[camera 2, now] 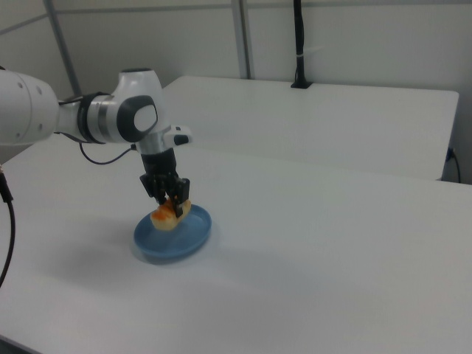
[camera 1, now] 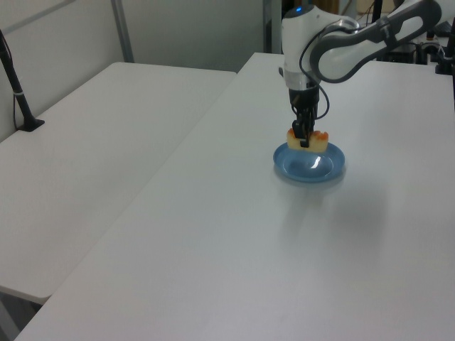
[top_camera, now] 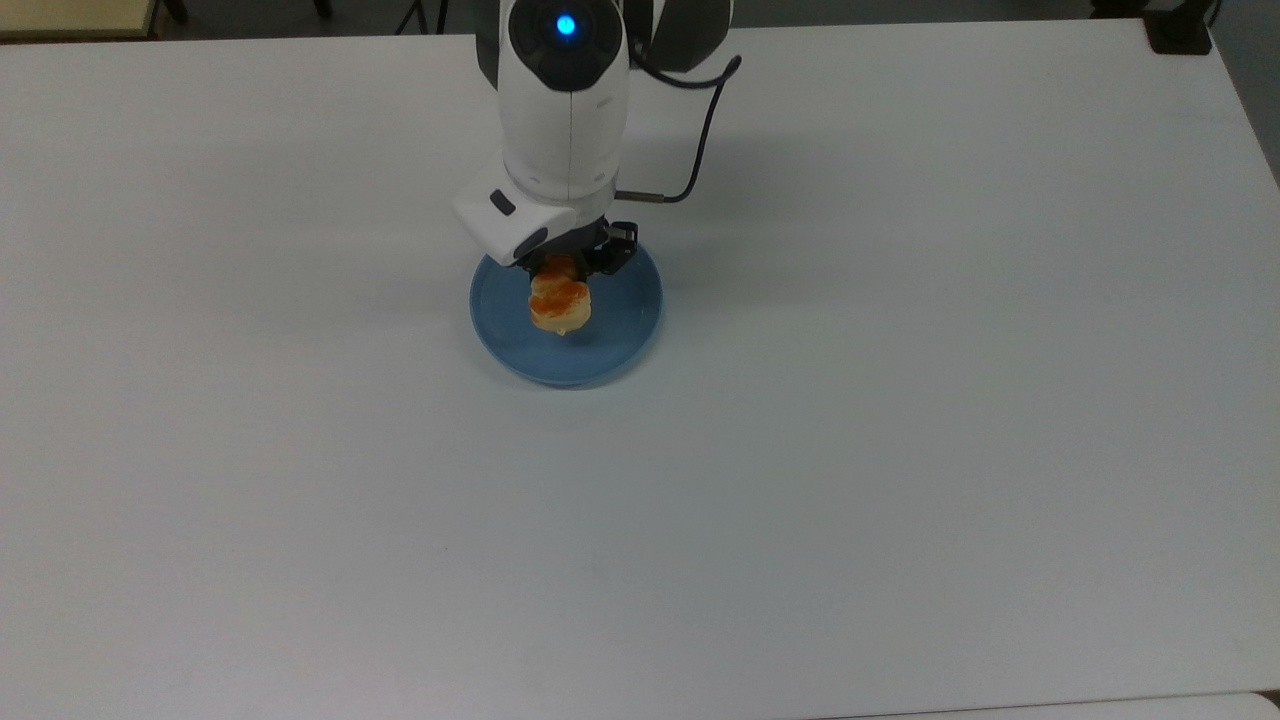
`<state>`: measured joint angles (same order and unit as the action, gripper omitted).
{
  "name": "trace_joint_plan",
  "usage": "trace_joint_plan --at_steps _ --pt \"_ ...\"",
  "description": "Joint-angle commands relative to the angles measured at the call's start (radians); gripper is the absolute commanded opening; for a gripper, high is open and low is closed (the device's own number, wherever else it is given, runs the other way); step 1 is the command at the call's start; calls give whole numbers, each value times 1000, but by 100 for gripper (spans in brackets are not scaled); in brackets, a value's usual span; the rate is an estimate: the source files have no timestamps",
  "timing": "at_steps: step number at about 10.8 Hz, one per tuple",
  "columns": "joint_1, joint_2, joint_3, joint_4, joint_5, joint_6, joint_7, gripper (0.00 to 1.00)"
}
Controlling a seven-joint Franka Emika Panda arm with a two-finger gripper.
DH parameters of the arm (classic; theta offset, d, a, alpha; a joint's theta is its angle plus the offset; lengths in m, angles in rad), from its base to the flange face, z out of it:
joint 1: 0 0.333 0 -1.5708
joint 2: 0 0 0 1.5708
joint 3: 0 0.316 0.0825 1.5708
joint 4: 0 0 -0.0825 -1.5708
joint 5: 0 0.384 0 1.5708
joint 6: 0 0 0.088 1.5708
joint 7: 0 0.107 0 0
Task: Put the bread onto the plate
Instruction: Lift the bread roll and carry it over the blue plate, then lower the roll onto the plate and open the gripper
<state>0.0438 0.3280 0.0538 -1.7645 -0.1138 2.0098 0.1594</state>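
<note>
Over the plate (top_camera: 620,330), near the middle of the white table (top_camera: 900,400), the pincer (top_camera: 562,268) is clamped on the bread (top_camera: 559,303), its two black fingers pinching the loaf across its middle. In the left view the bread (camera 1: 307,140) hangs low over the plate (camera 1: 320,169); whether its underside already touches the blue surface cannot be told. In the right view the bread (camera 2: 168,214) sits toward the plate's (camera 2: 188,240) far-left part, inside the rim.

The step in hand seems to be the set-down. Done well, it would mean lowering straight until the loaf rests on the plate's flat centre, then parting the fingers without dragging it sideways, and lifting clear vertically. A release from height could let the rounded loaf roll or bounce toward the raised rim.

The loaf lies level, glazed orange patches facing up. In the left view its long axis runs left to right, crosswise to the fingers' grip; in the top view it runs roughly up and down, one end tucked under the pincer, the other pointing toward the plate's centre.
</note>
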Motion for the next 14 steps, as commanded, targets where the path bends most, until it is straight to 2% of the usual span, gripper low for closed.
trace_joint_plan --at_steps 1,3,4,5,6,9,11,12,14 --pt "7 38 -3 -24 -3 76 0 45" --pt "10 68 -3 -29 -7 104 35 45" --pt "11 72 -3 -29 -7 104 35 54" --pt "11 71 -3 -27 -12 104 35 73" --pt "10 68 -3 -26 -23 99 35 99" --pt "2 16 -5 -18 -23 26 48 100" --pt "-19 -107 -6 0 -24 -60 49 100" --pt "-27 -154 -8 40 -21 -168 48 100" --pt "-53 -182 -11 164 -11 -377 43 100"
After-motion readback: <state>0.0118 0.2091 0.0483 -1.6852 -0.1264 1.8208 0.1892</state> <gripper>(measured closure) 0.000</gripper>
